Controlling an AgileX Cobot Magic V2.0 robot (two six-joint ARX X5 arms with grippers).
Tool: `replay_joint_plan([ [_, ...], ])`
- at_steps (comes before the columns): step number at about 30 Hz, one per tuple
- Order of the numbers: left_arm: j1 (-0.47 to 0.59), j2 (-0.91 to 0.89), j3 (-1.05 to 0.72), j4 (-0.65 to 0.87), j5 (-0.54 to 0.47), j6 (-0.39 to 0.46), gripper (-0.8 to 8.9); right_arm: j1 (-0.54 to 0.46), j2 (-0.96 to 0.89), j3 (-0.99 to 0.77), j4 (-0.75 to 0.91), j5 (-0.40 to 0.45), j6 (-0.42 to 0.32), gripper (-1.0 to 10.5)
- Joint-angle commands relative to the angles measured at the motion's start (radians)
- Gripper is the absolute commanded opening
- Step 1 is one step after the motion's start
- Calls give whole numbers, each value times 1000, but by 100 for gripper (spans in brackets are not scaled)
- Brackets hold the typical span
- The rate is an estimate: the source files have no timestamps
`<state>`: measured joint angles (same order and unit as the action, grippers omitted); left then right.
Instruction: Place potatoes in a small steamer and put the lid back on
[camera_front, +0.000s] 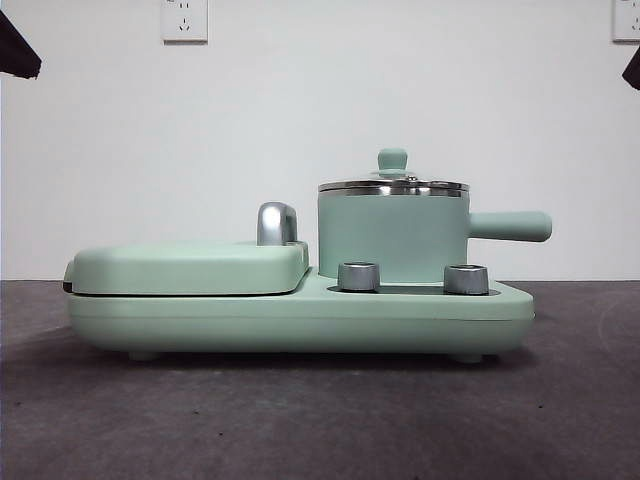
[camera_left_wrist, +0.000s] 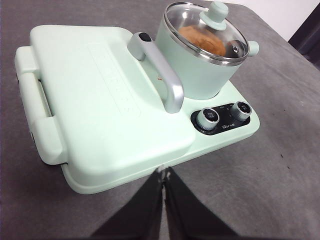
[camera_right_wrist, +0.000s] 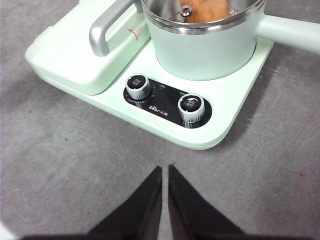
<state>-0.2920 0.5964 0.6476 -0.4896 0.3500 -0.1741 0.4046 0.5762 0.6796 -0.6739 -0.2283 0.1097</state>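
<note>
The mint-green small steamer (camera_front: 393, 238) stands on the right half of the green cooker base (camera_front: 300, 315), its straight handle pointing right. The clear glass lid (camera_front: 392, 184) with a green knob sits on its chrome rim. Through the glass in the left wrist view, the orange-brown potato (camera_left_wrist: 201, 41) lies inside the steamer (camera_left_wrist: 197, 65) under the lid (camera_left_wrist: 206, 30). The right wrist view shows the steamer (camera_right_wrist: 205, 47) and part of the potato (camera_right_wrist: 207, 9). My left gripper (camera_left_wrist: 163, 172) is shut and empty, back from the cooker. My right gripper (camera_right_wrist: 164, 169) is shut and empty over the grey table.
The flat mint-green griddle cover (camera_front: 190, 268) with a chrome handle (camera_front: 276, 223) fills the cooker's left half. Two chrome knobs (camera_front: 359, 276) sit on the front panel below the steamer. Both arms show only as dark tips at the top corners (camera_front: 18, 48). Grey table (camera_front: 320, 420) lies around.
</note>
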Motion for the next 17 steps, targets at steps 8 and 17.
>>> replay_joint_plan([
  [8,101,-238,-250,142,-153,132,7,5,2,3,10,0,-5,17],
  [17,224,-548,-552,253,-319,45,7,5,2,3,20,0,-5,17],
])
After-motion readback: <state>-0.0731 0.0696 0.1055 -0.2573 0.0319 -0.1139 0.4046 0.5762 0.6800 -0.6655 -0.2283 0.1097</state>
